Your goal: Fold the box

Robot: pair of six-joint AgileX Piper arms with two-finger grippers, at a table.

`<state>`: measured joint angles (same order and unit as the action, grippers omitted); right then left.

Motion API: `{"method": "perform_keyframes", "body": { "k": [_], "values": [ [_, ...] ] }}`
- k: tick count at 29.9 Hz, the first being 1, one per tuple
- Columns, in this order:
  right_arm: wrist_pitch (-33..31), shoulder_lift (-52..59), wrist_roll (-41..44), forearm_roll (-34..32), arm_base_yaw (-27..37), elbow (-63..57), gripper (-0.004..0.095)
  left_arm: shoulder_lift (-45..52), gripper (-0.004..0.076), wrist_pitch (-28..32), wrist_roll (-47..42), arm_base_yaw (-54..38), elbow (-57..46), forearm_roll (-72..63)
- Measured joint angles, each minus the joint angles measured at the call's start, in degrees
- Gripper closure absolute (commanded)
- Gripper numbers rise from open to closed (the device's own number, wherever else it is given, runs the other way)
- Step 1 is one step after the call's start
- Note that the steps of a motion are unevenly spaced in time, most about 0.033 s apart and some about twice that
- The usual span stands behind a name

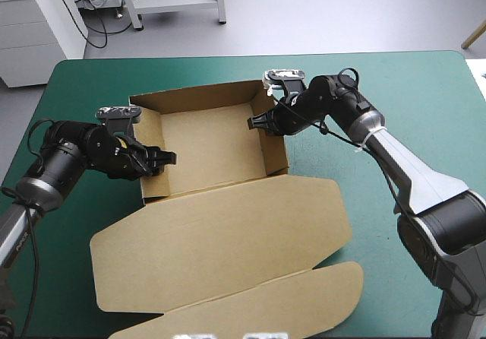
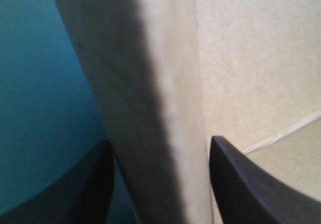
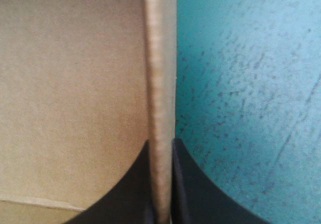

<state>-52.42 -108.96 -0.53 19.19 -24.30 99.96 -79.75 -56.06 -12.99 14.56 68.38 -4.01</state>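
my right gripper point(image 1: 254, 122) pinches the right wall of the box point(image 1: 213, 137); my left gripper point(image 1: 168, 158) straddles the left wall, fingers spread. not clamped, that wall could spring outward.

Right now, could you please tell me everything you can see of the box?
The box is brown board, an open tray with raised walls on the table, its lid lying flat toward the near edge. The right gripper pinches its right wall; the left gripper, fingers open, straddles its left wall.
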Motion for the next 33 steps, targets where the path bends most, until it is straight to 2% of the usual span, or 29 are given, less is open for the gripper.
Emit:
{"method": "perform_keyframes", "body": {
  "k": [3,9,11,29,33],
  "values": [
    [-0.7,-0.1,0.5,-0.2,-0.1,0.0,0.0926,-1.0,0.047,0.1,-1.8,0.6,0.0,2.3],
    [-1.1,-0.1,1.5,-0.4,0.0,0.0,0.0925,-1.9,0.0692,0.9,-5.3,0.8,0.0,3.4],
    [-1.2,-0.1,1.5,-0.5,0.0,0.0,0.0926,-1.9,0.0732,0.9,-5.5,0.8,0.0,3.4],
    [-1.5,-0.1,1.9,-0.5,0.0,-0.1,0.0926,-2.0,0.0732,0.3,-6.0,0.8,0.0,5.0],
    [-1.6,-0.1,1.9,-0.5,0.0,-0.1,0.0925,-2.0,0.0664,0.3,-6.0,0.8,0.0,5.0]
  ]
}}
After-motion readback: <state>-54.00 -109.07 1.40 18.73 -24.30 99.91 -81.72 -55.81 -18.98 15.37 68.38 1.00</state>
